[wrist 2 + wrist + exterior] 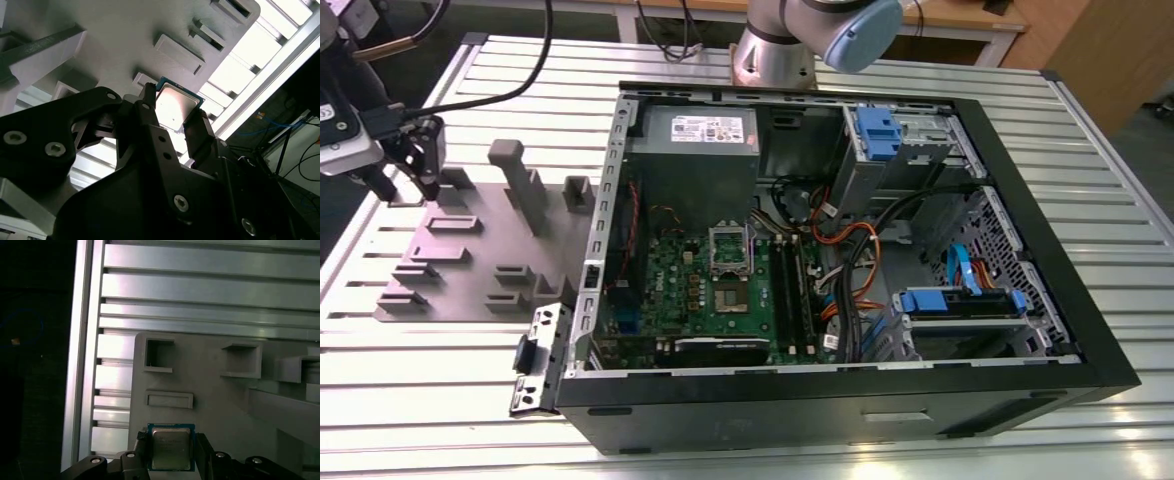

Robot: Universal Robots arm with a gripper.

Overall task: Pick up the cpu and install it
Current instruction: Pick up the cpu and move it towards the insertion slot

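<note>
cpu [170, 448] in tool [172, 443] over tray [210, 400], slatted table [200, 290]

Silver cpu [171, 448], teal-rimmed — black fingers [150, 117], gray tray [215, 400], ribbed silver table [200, 285].

**Item: cpu** [171, 447]

- Form: a small, flat, square chip. A silver-gray metal lid is carried on top, and a thin blue-green board edge is seen around it.
- Surface: the lid is shiny. In the second wrist view a bright glare is thrown across the cpu [176, 106]. Faint print is borne on the lid.
- Pose: the lid faces up toward the wrist, and the chip is set square between the fingers [203, 450].
- Position: the chip is centred in the gripper [171, 449] at the fingertips, with one finger met by each of two opposite edges.
- Support: it is placed over a gray fixture plate [215, 395]. Whether it is lifted off the plate cannot be told.
</note>
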